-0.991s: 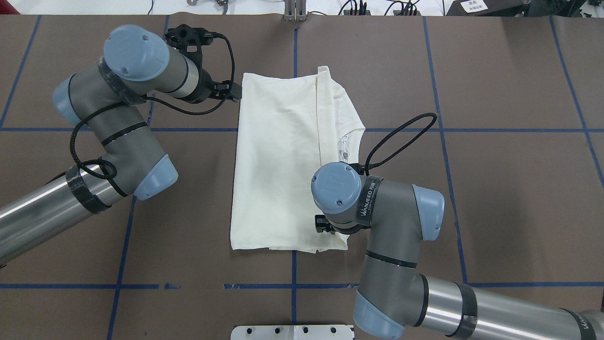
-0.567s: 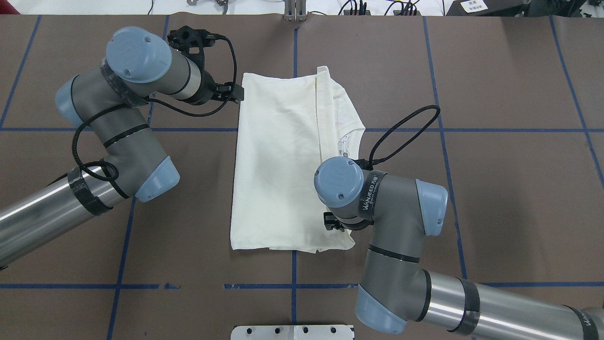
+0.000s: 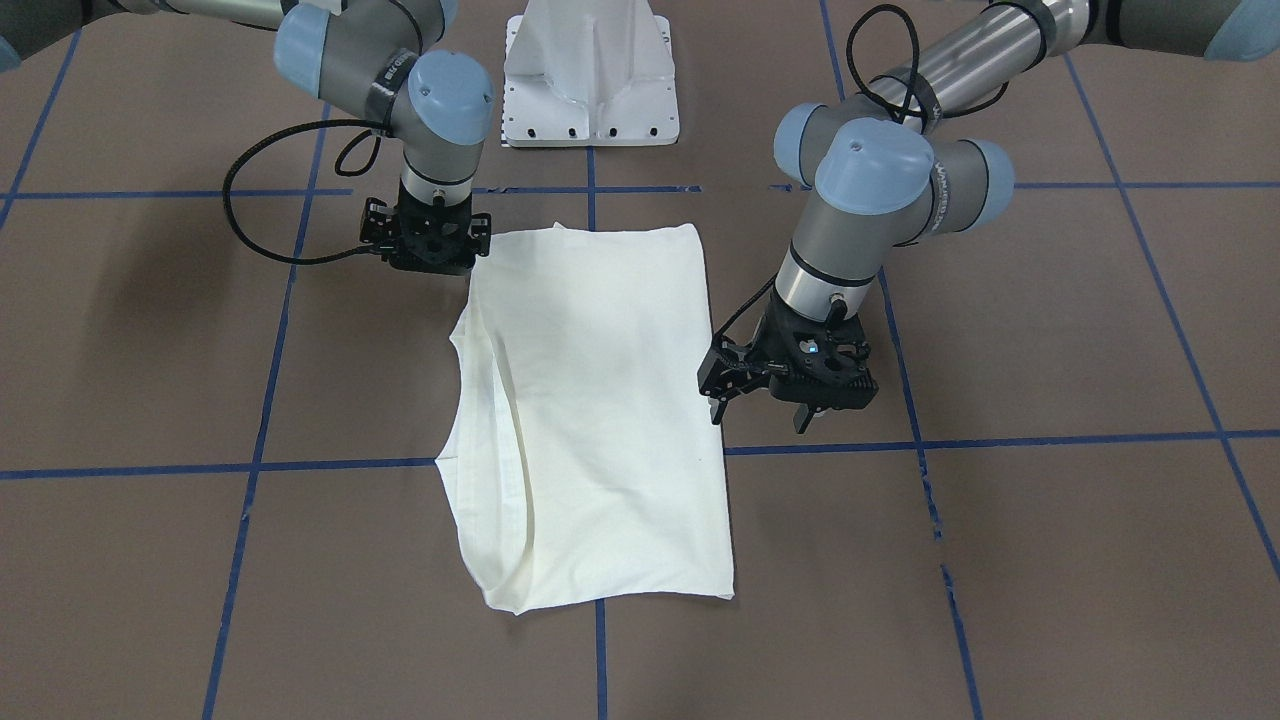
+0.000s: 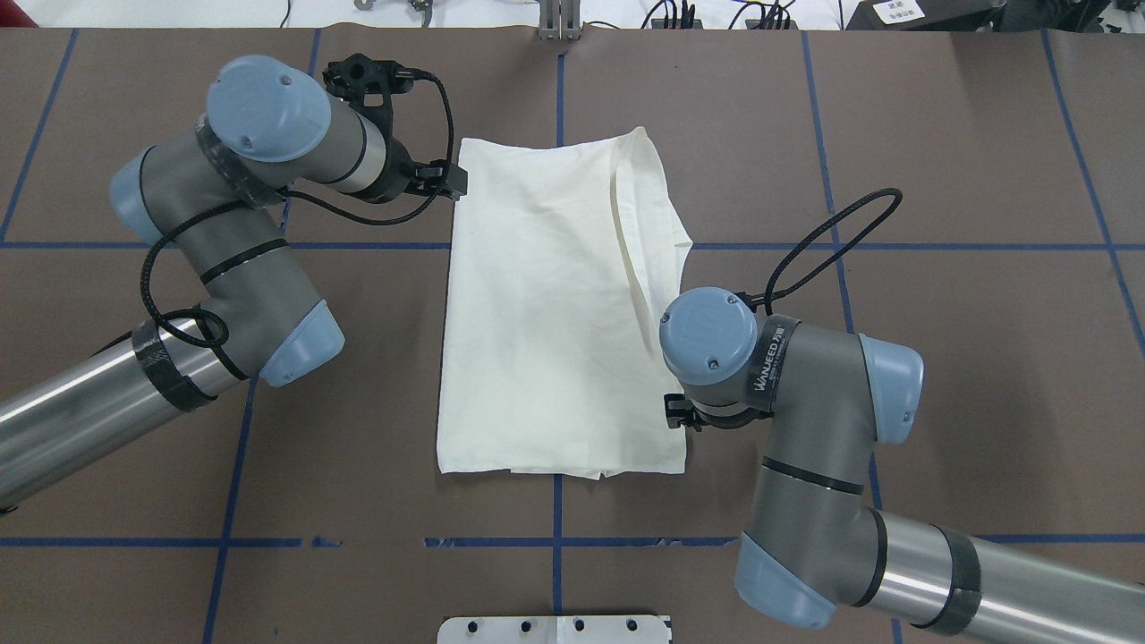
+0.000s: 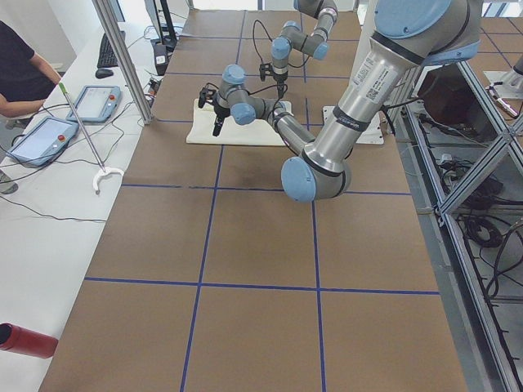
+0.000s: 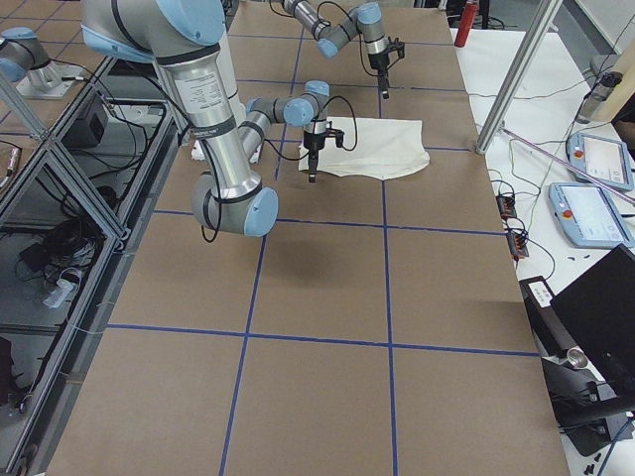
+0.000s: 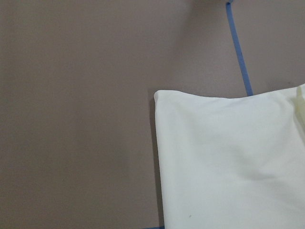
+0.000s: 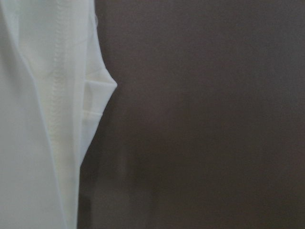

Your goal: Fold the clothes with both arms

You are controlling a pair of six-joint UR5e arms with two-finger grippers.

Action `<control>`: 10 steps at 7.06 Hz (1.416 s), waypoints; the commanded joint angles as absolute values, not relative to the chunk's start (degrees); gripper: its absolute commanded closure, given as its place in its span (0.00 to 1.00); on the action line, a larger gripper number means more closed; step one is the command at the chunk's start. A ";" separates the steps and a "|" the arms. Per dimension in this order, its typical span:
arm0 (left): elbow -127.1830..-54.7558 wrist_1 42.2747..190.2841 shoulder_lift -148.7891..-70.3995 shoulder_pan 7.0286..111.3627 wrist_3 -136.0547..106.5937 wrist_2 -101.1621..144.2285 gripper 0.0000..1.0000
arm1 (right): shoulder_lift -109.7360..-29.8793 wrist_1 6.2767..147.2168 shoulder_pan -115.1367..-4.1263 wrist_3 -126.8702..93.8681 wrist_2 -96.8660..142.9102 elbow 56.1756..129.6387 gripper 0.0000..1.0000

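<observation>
Lying plain side up on the brown blue-taped table (image 4: 939,358), the cream-white long-sleeved T-shirt (image 4: 537,313) is looking light and limp (it will sag, not hinge), so pinching layered corners is seeming wisest. The black left gripper (image 3: 760,415) is hanging spread and empty just beside its edge. The black right gripper (image 3: 430,250) is hovering at the near corner, and I cannot tell how its jaws are standing.

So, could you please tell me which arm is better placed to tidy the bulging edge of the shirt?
Right, probably. The bulging edge of the shirt is on the robot's right, and the right tool hangs at its near corner. The left tool is open but across the shirt, by the straight edge.
</observation>
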State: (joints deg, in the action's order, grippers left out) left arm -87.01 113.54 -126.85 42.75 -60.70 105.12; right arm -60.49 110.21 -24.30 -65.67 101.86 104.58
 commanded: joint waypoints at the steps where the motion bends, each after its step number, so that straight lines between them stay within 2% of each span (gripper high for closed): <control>1: -87.19 113.47 -127.18 42.80 -60.56 105.20 0.00 | -58.03 108.64 -28.45 -61.38 101.78 104.60 0.00; 2: -87.19 113.55 -127.18 42.80 -60.47 105.21 0.00 | -56.62 107.24 -30.65 -60.04 101.78 103.02 0.00; 4: -87.19 113.64 -127.18 42.80 -60.12 105.21 0.00 | -51.34 97.26 -33.91 -59.24 101.86 92.15 0.00; 6: -87.80 113.55 -127.00 42.80 -60.73 107.73 0.00 | -51.68 95.53 -36.29 -59.42 105.90 98.05 0.00; 8: -93.48 112.59 -125.61 42.98 -60.82 108.19 0.00 | -50.98 95.62 -37.52 -58.45 105.73 99.57 0.00; 10: -93.78 113.11 -124.46 42.89 -60.12 108.19 0.00 | -51.94 95.80 -38.40 -56.43 105.38 99.75 0.00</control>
State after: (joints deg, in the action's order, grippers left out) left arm -93.08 112.88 -125.10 42.91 -60.47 108.18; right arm -51.35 95.71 -37.62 -57.26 105.46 99.48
